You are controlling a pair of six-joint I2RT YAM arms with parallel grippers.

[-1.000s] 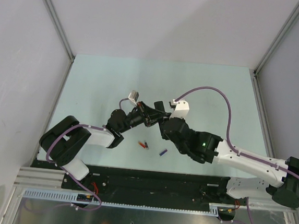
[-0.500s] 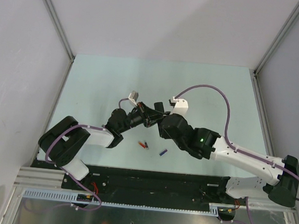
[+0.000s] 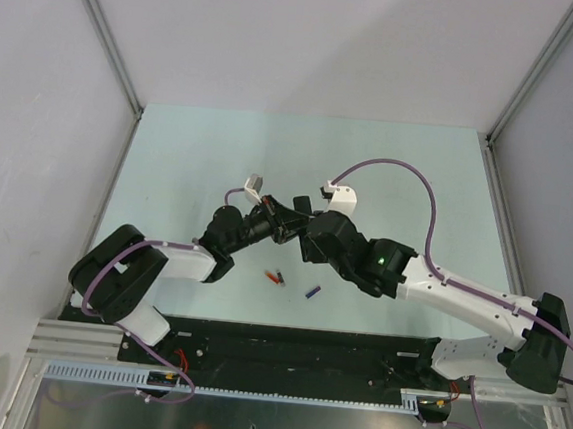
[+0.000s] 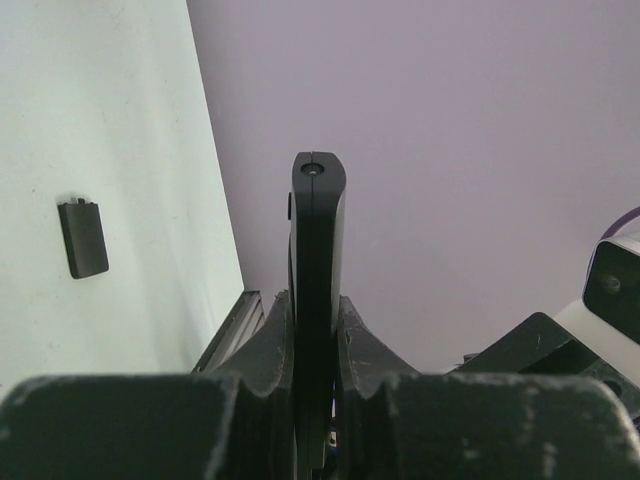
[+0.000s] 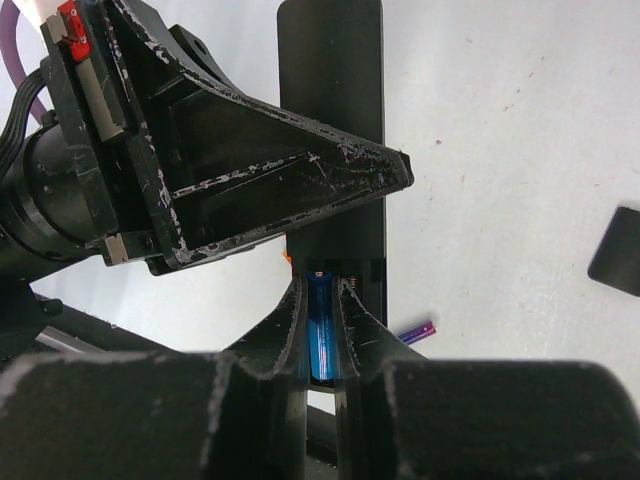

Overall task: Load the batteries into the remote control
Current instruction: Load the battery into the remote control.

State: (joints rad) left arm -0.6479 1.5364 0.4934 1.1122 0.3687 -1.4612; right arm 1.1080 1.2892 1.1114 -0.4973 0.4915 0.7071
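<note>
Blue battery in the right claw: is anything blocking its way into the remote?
Nothing visible. The blue battery, in the right gripper, sits at the remote control's open bay; the left gripper clamps the remote farther along.

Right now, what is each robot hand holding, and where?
Left gripper clamps the remote control mid-length, by its flat faces. Right gripper pinches a blue battery by its sides.

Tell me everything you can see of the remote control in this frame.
The remote control is a slim black plastic bar with a seam running along its thin edge. It is held off the table, clamped across its broad faces by the left pincer. The battery bay at one end is uncovered, and the right pincer holds a blue battery in that opening.
</note>
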